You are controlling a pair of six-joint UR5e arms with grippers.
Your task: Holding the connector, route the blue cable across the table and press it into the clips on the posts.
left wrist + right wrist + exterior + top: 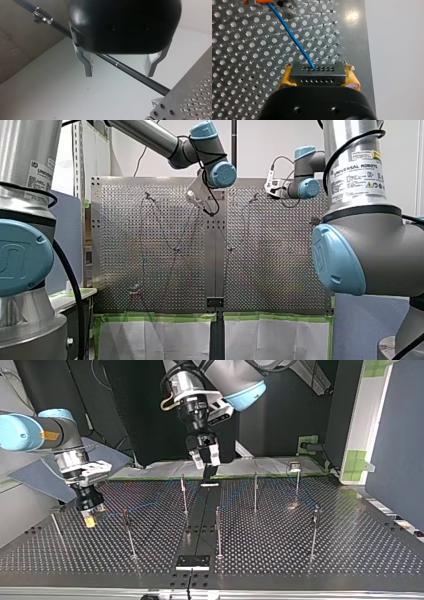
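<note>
The right claw is clenched on the black connector, with its yellow pads pressed against the connector's two ends and the rows of small holes facing the wrist camera. The blue cable leaves the middle of the connector's upper row and runs straight ahead of the claw, slanting over the perforated tabletop, to a metal fitting with an orange part beside it. How the cable sits in that fitting cannot be made out. In the top view this right claw hangs low over the tabletop, near its edge, with a thin post just beside it and more posts standing further off. The left claw is well apart from it, raised above the tabletop's far side, and is released: its fingers stand apart with nothing between them. The left wrist view shows the same, with the left claw and its metal fingers spread wide and empty. A dark rod crosses beyond the claw, and a corner of the tabletop lies off to one side.
</note>
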